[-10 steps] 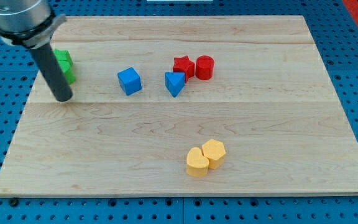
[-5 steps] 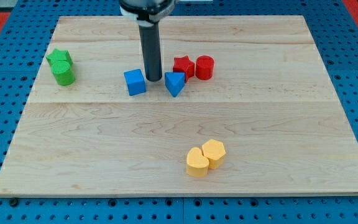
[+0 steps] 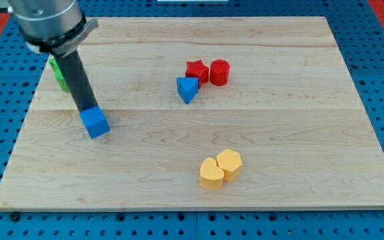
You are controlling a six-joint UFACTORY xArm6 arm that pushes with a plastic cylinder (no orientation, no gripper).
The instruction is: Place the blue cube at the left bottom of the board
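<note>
The blue cube (image 3: 95, 123) sits on the wooden board (image 3: 279, 147), left of the middle. My tip (image 3: 87, 109) touches the cube's upper left side. The dark rod rises from there toward the view's top left. A blue triangular block (image 3: 187, 89) lies near the middle top, apart from the cube.
A red star (image 3: 197, 71) and a red cylinder (image 3: 219, 72) sit just right of the blue triangular block. Green blocks (image 3: 59, 75) are partly hidden behind the rod at the upper left. A yellow heart (image 3: 211, 175) and a yellow hexagon (image 3: 230, 163) touch at the lower middle.
The blue cube has slid down and to the left, away from the blue triangular block. My tip moved from between the two blue blocks to the cube's upper left side.
</note>
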